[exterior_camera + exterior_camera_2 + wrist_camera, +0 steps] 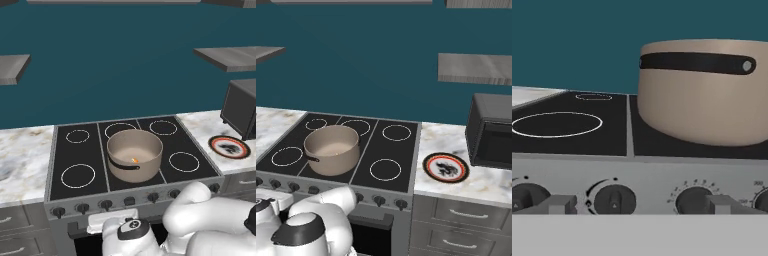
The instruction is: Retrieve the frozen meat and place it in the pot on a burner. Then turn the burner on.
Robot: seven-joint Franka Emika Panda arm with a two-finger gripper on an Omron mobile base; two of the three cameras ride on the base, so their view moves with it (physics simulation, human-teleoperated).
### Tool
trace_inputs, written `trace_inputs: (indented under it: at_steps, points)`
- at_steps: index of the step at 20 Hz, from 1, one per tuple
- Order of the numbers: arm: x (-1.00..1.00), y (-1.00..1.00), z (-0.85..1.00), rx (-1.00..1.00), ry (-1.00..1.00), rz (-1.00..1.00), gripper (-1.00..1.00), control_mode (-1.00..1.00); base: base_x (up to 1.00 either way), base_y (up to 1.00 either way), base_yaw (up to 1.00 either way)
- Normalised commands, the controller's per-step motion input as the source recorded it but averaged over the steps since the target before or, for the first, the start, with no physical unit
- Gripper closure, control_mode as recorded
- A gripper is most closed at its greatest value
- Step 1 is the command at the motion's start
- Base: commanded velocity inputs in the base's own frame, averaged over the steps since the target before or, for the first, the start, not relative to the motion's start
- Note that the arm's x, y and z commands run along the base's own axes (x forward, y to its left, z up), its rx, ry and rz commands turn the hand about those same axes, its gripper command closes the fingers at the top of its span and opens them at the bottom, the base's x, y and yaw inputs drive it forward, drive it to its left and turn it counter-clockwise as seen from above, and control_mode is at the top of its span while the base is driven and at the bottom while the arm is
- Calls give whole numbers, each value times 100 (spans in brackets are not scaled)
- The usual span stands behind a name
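Left base view, reading from the left: marble counter (25,150), then the black stove (80,155) with its ringed burners, and the pot (135,155) standing on the centre strip of the cooktop. Inside the pot, on its floor toward the near wall, lies the frozen meat (134,160), a small orange chunk. So the placing step looks finished, and the step in hand is, as I judge it, turning the burner on.

Further right on the counter sits a red-rimmed plate (229,147), and beyond it a dark microwave (242,112); neither belongs to the job.

In the hand view the camera looks level at the stove's front panel. From the left: a knob (524,196) at the edge, a second knob (614,199) under the seam between the burner columns, a third knob (693,199) below the pot's left half, and part of a fourth at the right border. The gripper (639,204) hangs just in front of this row with its jaws spread wide and nothing between them; the fingertips (559,204) straddle the second and third knobs.

The next move calls for picking the knob that governs the burner under the pot, which I cannot tell from the panel markings, then centring the claw on it, closing, and twisting.
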Motion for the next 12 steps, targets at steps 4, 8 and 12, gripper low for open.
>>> trace_inputs:
  at_steps: [4, 8, 12]
  points:
    - [28, 2, -14, 0, 0, 0, -100, -100, 0, 0, 0]
    - [12, 14, -11, 0, -3, 0, -100, -100, 0, 0, 0]
    - [0, 24, -9, 1, 0, 0, -100, -100, 0, 0, 0]
